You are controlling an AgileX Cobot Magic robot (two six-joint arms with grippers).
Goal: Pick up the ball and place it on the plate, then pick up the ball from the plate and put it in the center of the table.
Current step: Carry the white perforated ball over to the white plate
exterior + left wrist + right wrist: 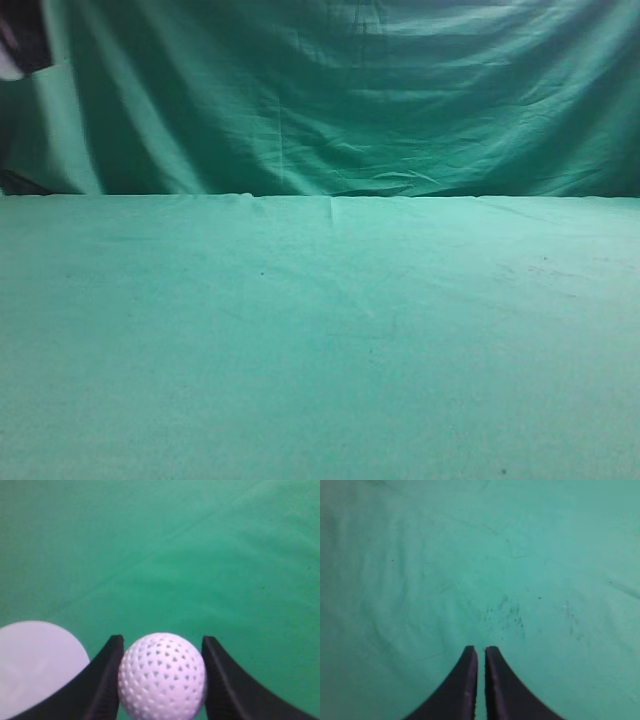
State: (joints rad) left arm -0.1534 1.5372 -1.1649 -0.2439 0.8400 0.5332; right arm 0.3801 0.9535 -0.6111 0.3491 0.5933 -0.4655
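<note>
- The ball [162,676], white and dimpled, sits pinched between the two black fingers [107,680] of the left hand [162,680], both touching its sides; whether it rests on the tabletop [175,555] cannot be told
- The plate [35,665], pale and round, lies just beside the left finger; only part of it shows
- The right hand [481,680] hangs over bare green tabletop, fingers pressed together, holding nothing
- The exterior view shows only tabletop, the draped backdrop [320,90] behind its far edge and part of a dark, blurred gripper at the top left corner
</note>
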